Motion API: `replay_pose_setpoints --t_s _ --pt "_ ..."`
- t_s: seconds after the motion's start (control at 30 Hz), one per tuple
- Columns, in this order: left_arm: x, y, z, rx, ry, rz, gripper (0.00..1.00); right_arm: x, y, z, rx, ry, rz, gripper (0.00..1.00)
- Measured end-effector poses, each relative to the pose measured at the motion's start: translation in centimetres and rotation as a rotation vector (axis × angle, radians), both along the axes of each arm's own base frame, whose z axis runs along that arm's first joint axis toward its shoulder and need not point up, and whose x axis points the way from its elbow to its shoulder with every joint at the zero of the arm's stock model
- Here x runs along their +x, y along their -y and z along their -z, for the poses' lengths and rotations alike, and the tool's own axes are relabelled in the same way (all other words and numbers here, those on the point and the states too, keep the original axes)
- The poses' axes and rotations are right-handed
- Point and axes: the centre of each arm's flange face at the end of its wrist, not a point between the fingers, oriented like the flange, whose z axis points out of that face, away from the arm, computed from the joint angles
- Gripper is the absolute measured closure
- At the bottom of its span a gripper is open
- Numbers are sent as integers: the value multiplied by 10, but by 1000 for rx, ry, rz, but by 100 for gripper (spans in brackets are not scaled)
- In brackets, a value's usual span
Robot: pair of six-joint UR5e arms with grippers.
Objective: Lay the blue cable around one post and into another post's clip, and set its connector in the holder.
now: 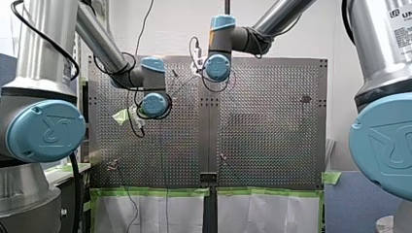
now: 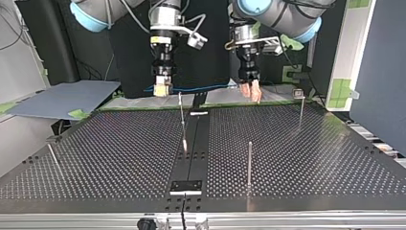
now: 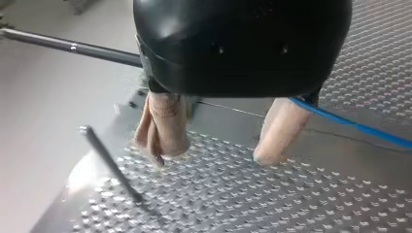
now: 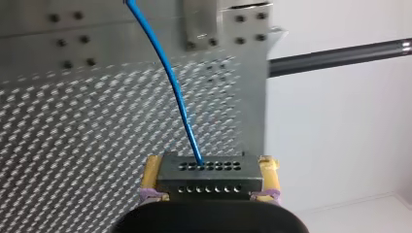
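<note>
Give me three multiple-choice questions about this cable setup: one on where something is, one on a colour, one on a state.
1. Where is the black connector? A in a holder; B between my right gripper's pads; C on top of a post.
2. What colour are those pads? A yellow; B green; C red.
3. How do my left gripper's fingers stand? A apart; B pressed together; C hidden from view.
Answers: B, the right wrist view shows it clamped there; A, they flank the connector in yellow; A, bare table shows between them.
</note>
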Motion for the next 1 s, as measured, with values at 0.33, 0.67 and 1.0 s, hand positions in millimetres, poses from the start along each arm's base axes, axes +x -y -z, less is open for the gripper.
replay_pose_setpoints --t_s 0.33,0.67,1.0 --pt "13 -5 -62 -25 71 -31 0 -21 -7 -58 -27 18 -11 100" --pt "20 -22 -138 -28 147 -107 0 -27 1 -92 -29 -16 -14 100" --pt "29 -35 -189 -45 192 -105 0 -22 29 -98 1 -66 -6 97"
